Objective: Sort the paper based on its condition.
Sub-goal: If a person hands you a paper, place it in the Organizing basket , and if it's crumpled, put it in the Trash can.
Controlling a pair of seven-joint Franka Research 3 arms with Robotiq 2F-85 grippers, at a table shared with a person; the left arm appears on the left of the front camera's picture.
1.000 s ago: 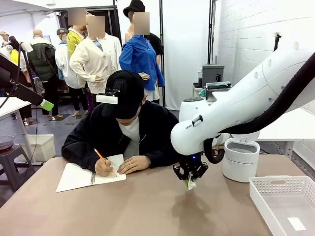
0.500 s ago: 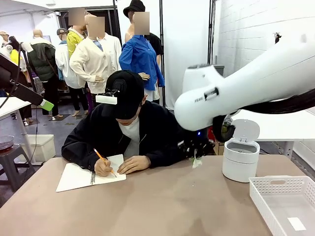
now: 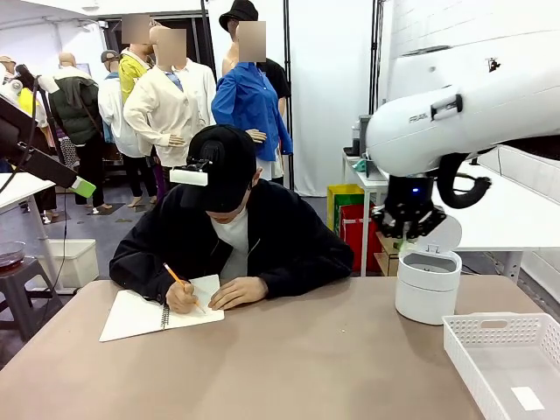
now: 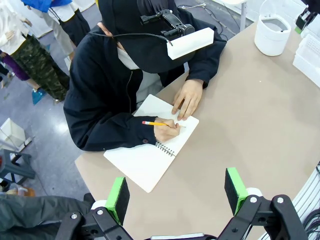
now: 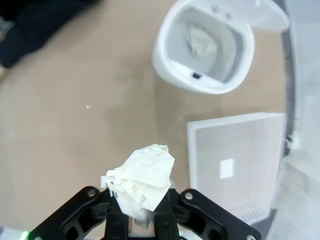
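Tan desk point(image 3: 289, 367): your right tool point(image 5: 137, 220) is clamped tight on the crumpled paper point(image 5: 142, 177), held up near the open white bin point(image 3: 428, 284) and the white tray point(image 3: 503, 328). Your left tool point(image 4: 176, 192) gapes wide, empty, high off to the left of the person's notebook point(image 4: 150, 150).

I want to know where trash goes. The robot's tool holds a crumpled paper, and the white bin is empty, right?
Not quite. The right tool does hold a crumpled paper, but the bin is not empty: the right wrist view shows a crumpled wad lying inside it.
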